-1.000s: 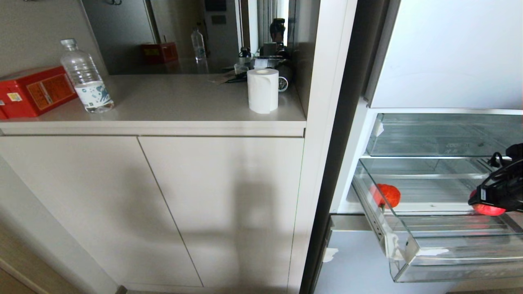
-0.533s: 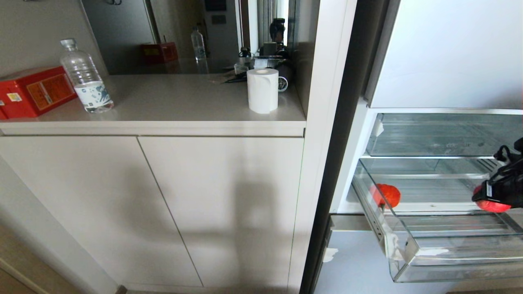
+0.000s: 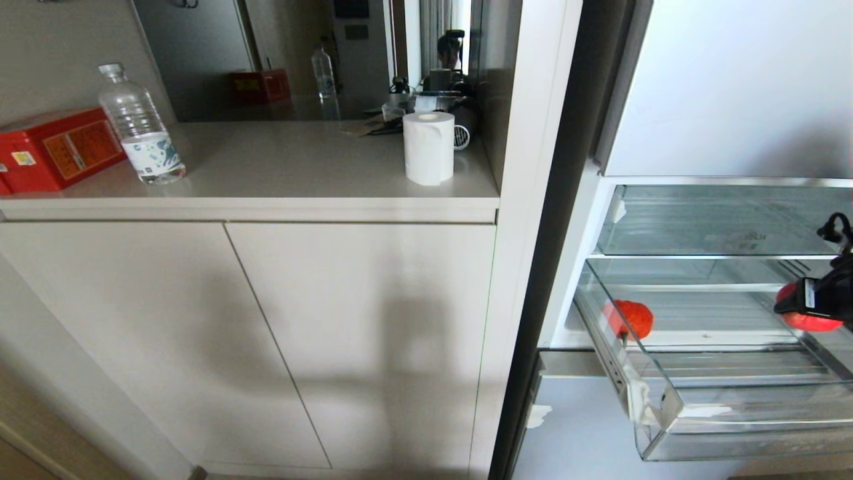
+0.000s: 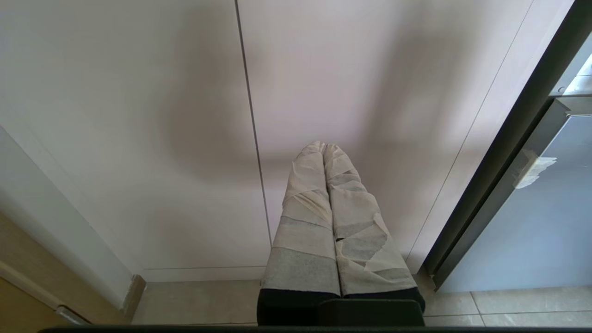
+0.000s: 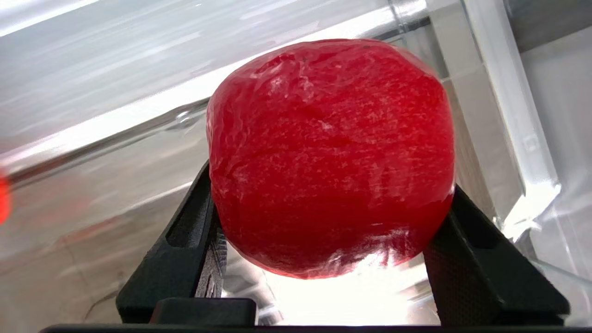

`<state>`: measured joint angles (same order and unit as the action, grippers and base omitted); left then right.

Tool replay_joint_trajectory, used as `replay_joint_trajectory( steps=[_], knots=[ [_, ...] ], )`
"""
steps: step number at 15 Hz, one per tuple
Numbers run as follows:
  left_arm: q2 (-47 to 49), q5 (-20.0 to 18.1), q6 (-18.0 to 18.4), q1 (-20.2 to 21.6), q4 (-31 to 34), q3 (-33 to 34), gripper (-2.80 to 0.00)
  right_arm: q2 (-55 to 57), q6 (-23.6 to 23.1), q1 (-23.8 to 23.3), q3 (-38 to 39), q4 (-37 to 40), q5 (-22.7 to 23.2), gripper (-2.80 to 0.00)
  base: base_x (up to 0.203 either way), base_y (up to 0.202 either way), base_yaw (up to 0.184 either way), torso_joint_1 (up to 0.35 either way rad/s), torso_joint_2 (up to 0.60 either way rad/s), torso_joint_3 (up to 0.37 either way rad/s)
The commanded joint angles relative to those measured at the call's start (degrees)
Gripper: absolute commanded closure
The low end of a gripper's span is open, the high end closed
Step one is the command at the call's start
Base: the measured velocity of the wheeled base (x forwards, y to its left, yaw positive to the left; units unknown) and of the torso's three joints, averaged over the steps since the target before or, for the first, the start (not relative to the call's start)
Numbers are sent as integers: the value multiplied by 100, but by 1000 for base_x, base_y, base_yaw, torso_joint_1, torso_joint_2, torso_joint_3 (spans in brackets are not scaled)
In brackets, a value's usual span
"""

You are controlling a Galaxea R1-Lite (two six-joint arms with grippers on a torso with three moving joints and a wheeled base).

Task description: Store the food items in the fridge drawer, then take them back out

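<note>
Right gripper (image 3: 810, 308), jaws clamped around a red fruit (image 5: 330, 157), has risen above the open fridge drawer (image 3: 666, 407) since a second ago, indicating removal; an orange fruit (image 3: 630, 319) remains inside.

Two red fruits (image 3: 632, 319) (image 5: 330, 157); one bottle (image 3: 138, 127); one paper roll (image 3: 428, 147)

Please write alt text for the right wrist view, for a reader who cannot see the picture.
The right gripper holds a round red fruit between its two black fingers, filling most of the picture. Behind it are the clear plastic walls of the fridge drawer.
</note>
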<state>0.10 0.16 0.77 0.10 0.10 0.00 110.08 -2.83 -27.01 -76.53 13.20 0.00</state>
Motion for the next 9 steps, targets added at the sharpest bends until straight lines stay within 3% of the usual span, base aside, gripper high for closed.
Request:
replay_joint_trajectory(
  steps=[1, 6, 9],
  knots=[
    [8, 2, 2, 5, -1, 0, 0, -601, -9, 74, 417, -171, 6, 0, 0, 0, 0, 0, 0, 0],
    [8, 2, 2, -1, -1, 0, 0, -1718, -27, 98, 1335, -318, 12, 0, 0, 0, 0, 0, 0, 0],
    [8, 2, 2, -1, -1, 0, 0, -2669, 8, 119, 2371, -654, 196, 0, 0, 0, 0, 0, 0, 0]
  ],
)
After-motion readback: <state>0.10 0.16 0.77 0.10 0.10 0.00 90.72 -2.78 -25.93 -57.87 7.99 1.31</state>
